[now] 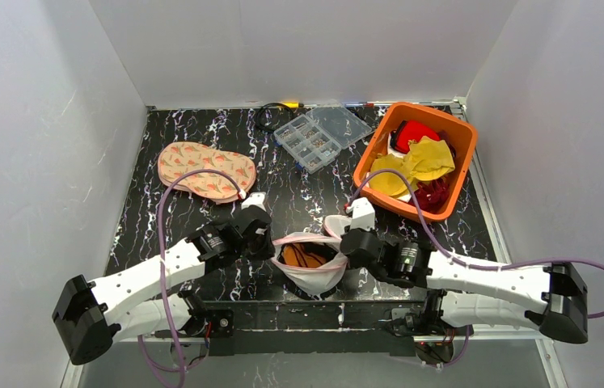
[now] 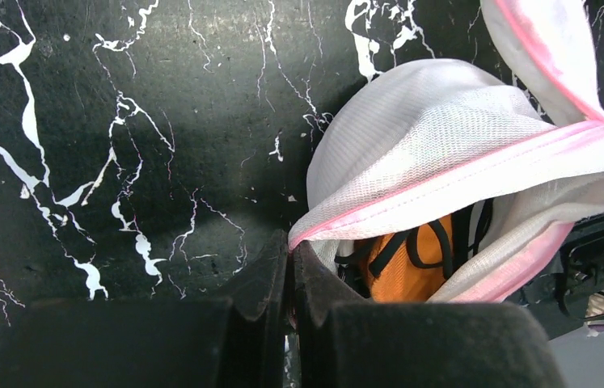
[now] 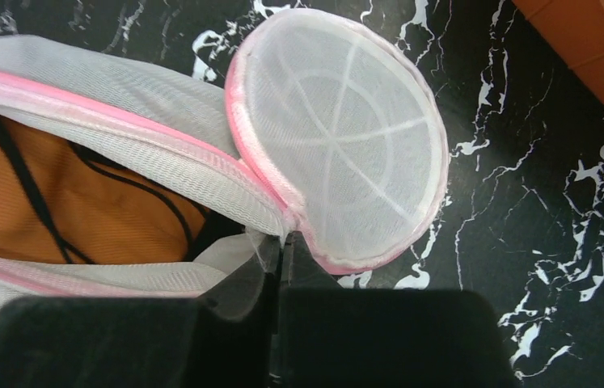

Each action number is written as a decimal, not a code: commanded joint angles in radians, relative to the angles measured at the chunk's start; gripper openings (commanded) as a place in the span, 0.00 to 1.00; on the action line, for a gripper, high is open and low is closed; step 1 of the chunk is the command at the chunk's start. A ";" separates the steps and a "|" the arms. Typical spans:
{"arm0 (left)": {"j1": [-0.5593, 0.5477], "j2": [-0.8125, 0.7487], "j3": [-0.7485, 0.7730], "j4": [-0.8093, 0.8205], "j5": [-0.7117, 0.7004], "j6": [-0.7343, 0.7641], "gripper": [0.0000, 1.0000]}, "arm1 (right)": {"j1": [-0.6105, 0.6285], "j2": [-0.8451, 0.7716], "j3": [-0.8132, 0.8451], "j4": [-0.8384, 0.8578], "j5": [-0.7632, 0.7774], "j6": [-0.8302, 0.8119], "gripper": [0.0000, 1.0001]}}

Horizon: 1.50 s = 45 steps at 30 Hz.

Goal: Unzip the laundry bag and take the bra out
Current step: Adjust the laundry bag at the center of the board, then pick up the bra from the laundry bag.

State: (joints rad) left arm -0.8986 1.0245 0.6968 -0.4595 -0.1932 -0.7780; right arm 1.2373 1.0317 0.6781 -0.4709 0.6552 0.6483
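The laundry bag (image 1: 314, 275), white mesh with a pink zip rim, lies unzipped and spread wide at the table's near edge between both arms. An orange bra (image 1: 305, 255) with black straps shows inside it (image 2: 411, 263) (image 3: 56, 210). My left gripper (image 1: 268, 242) (image 2: 290, 246) is shut on the pink rim at the bag's left end. My right gripper (image 1: 345, 239) (image 3: 282, 242) is shut on the mesh at the bag's right end, where the round ribbed lid (image 3: 343, 137) hangs off the rim.
An orange basket (image 1: 462, 145) of red and yellow cloths stands at the back right. A clear compartment box (image 1: 321, 133) is at the back middle. A patterned beige pad (image 1: 205, 168) lies at the back left. White walls enclose the black marbled table (image 1: 161, 210).
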 commanded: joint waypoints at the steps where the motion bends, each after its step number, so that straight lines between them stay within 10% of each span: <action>1: 0.004 -0.024 0.013 -0.004 0.009 0.007 0.00 | 0.002 -0.085 0.019 0.009 -0.026 0.006 0.19; 6: 0.005 -0.020 0.010 0.008 0.035 0.016 0.00 | 0.002 -0.175 0.056 0.060 -0.142 -0.035 0.61; 24: 0.004 -0.112 -0.150 0.082 0.093 -0.035 0.00 | 0.192 0.241 0.217 0.331 -0.120 -0.024 0.91; 37: 0.004 -0.161 -0.204 0.110 0.107 -0.061 0.00 | 0.257 0.432 0.263 0.324 0.118 -0.045 0.91; 45: 0.004 -0.176 -0.221 0.103 0.103 -0.061 0.00 | 0.255 0.418 0.230 0.310 0.197 -0.014 0.49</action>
State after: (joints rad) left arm -0.8982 0.8768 0.4965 -0.3382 -0.0898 -0.8402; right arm 1.4910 1.4796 0.9058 -0.1719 0.7517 0.6228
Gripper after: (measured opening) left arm 0.014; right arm 0.580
